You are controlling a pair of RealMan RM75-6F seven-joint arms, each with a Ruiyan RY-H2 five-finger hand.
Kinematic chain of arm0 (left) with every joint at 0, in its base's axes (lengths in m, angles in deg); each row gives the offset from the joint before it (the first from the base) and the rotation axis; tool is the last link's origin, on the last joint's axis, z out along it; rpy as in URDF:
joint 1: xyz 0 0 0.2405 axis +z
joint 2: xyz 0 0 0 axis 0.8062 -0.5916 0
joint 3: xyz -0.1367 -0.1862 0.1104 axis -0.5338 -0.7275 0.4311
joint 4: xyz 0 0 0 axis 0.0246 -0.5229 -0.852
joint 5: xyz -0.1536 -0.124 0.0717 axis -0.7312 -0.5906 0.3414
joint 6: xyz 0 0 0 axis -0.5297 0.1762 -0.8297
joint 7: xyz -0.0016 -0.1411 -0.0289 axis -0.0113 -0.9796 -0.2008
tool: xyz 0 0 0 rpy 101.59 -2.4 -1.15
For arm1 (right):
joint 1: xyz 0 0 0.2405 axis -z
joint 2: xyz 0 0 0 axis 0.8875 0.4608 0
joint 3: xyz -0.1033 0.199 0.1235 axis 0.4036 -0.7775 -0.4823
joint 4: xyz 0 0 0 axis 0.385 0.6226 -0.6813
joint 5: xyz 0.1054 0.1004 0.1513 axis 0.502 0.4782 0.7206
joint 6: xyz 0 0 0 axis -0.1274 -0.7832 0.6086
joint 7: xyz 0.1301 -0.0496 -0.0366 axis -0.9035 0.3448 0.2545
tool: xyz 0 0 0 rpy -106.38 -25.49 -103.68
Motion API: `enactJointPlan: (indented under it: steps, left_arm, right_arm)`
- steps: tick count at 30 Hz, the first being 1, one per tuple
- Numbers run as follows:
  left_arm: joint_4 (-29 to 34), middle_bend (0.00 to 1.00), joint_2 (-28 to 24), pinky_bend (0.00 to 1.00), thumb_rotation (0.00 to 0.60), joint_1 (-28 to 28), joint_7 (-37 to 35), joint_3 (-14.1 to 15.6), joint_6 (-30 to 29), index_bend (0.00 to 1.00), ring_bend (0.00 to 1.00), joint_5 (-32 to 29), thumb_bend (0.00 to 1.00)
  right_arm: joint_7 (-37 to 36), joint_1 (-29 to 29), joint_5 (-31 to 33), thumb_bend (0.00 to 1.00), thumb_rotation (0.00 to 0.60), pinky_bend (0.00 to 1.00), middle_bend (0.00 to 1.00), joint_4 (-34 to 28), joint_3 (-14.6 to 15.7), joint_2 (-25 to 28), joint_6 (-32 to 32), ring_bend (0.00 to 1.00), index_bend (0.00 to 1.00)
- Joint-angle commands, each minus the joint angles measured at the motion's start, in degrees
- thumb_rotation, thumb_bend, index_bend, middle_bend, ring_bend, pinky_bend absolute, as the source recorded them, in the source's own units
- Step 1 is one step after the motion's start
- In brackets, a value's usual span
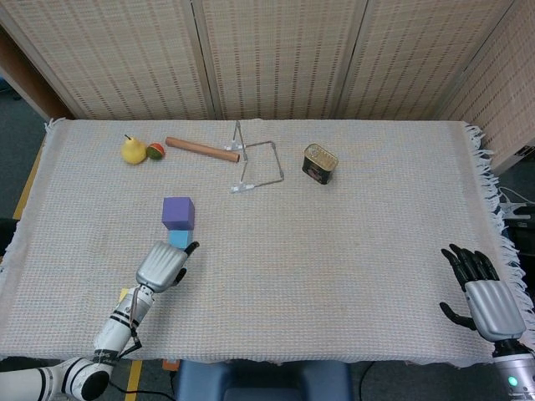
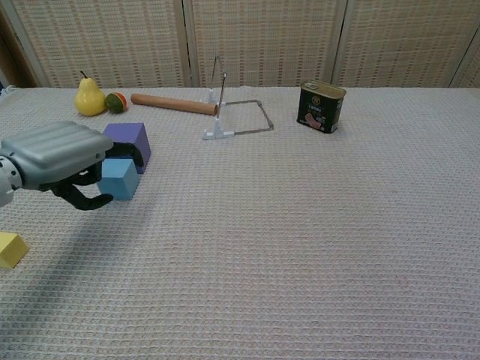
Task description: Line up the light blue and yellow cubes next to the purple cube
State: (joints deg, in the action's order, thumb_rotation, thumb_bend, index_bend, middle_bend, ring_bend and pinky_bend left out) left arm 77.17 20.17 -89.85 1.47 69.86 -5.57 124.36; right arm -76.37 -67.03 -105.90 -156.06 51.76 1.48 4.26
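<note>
The left hand [image 1: 164, 266] hovers at the near left of the worktop [image 1: 351, 242], just near of the blue cube [image 2: 118, 178]. Its fingers [image 2: 88, 201] are curled but apart, and nothing is held; in the chest view the dark fingertips sit close to the cube's left face, though whether they touch it cannot be told.

The blue cube stands on the cloth directly near of the purple cube [image 1: 178, 212], the two touching or almost so, forming a short line running near to far. In the head view only a sliver of the blue cube shows between the purple cube and the hand.

The yellow cube [image 2: 10, 249] lies well apart from them, at the near left edge of the chest view, on the cloth. In the head view only a small yellow patch shows beside the left wrist.

The right hand [image 1: 485, 294] hovers at the near right corner, fingers spread and empty, far from the cubes.

Along the far side, from left to right: a pear [image 1: 133, 150] with a small orange-green fruit [image 1: 155, 151] just beside it, a wooden rod [image 1: 201, 149], a wire stand [image 1: 255, 167], and a tin [image 1: 319, 163].
</note>
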Motion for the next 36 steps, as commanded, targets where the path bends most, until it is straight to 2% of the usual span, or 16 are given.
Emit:
enactJointPlan:
  steps: [1,5,12,15,18,20,36]
  left_arm:
    - [4.04,1.00,-2.21,1.00,0.600,2.87,0.24,4.64,-2.15,0.30,1.00,4.31,0.38]
    - [4.10,1.00,-2.33,1.00,0.600,3.34,1.74,5.44,-0.08,0.30,1.00,2.18,0.38]
    - [2.99,1.00,-3.03,1.00,0.600,2.31,2.28,3.17,4.52,0.23,1.00,-5.05,0.44]
    - [2.50,1.00,-3.38,1.00,0.600,1.90,1.54,2.32,5.47,0.22,1.00,-6.44,0.50]
    - [1.59,1.00,-3.10,1.00,0.600,1.68,0.75,1.51,5.66,0.20,1.00,-7.04,0.61]
    - [0.81,1.00,-2.97,1.00,0.600,1.39,-0.01,0.95,6.12,0.20,1.00,-7.46,0.65]
    - [-3.87,1.00,-1.99,1.00,0.600,-0.29,-2.59,-0.61,9.19,0.17,1.00,-9.69,0.65]
  right_arm:
    - [-0.15,0.01,-0.25,0.00,0.600,0.00,0.00,-0.07,0.08,0.06,-0.11,0.00,0.00]
    - [-0.19,-0.06,-0.36,0.00,0.600,0.00,0.00,-0.13,0.14,0.07,0.01,0.00,0.00]
    - [-0.33,-0.04,-0.74,0.01,0.600,0.00,0.00,-0.25,0.45,0.35,0.10,0.00,0.00]
    - [-0.20,-0.17,-0.33,0.01,0.600,0.00,0.00,-0.16,0.42,0.32,0.57,0.00,0.00]
    - [-0.03,-0.33,-0.02,0.01,0.600,0.00,0.00,-0.24,0.44,0.30,1.07,0.00,0.00]
    - [-0.03,-0.40,0.10,0.01,0.600,0.00,0.00,-0.31,0.43,0.33,1.24,0.00,0.00]
    - [1.73,-1.06,2.01,0.01,0.600,0.00,0.00,-0.41,-0.10,-0.39,2.70,0.00,0.00]
